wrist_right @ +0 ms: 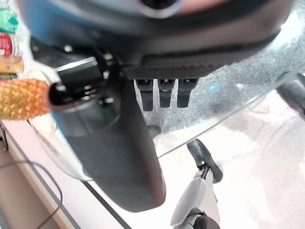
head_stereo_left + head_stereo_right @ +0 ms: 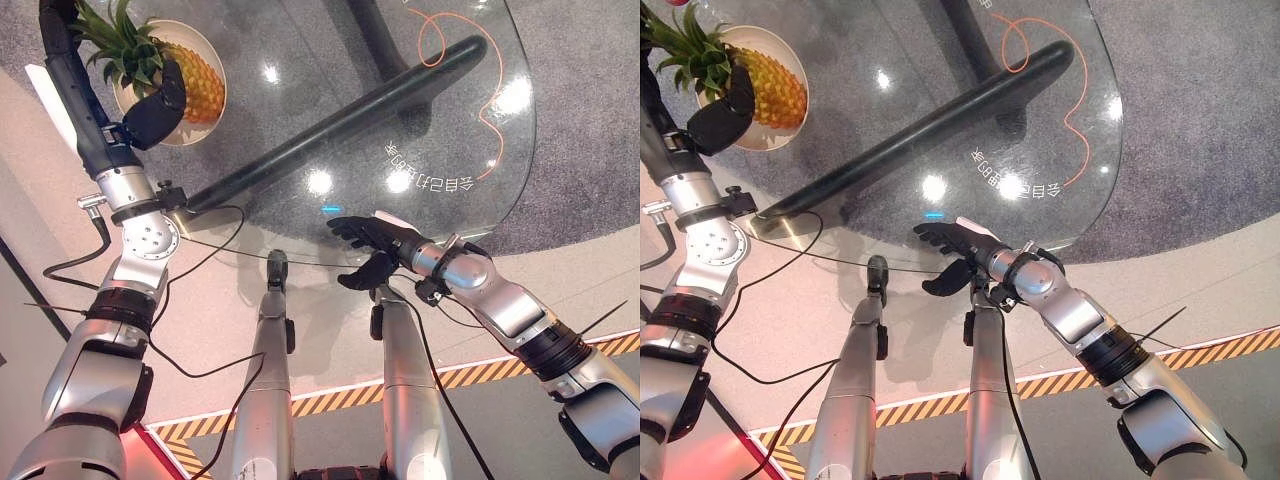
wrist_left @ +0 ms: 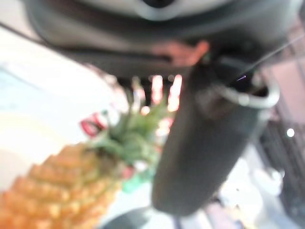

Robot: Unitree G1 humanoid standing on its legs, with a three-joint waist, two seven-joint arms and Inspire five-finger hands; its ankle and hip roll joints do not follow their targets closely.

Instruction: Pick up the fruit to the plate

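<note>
one pineapple (image 2: 190, 80) on plate (image 2: 212, 45), small part behind left thumb

The left hand (image 2: 155, 110) is beside the pineapple (image 2: 197, 82), and only its thumb hides part of the fruit's body, but how its other fingers sit cannot be told. The pineapple's leafy crown hides part of the plate (image 2: 201, 38). In the left wrist view the pineapple is blurred and cut off at the picture's edge.
</note>
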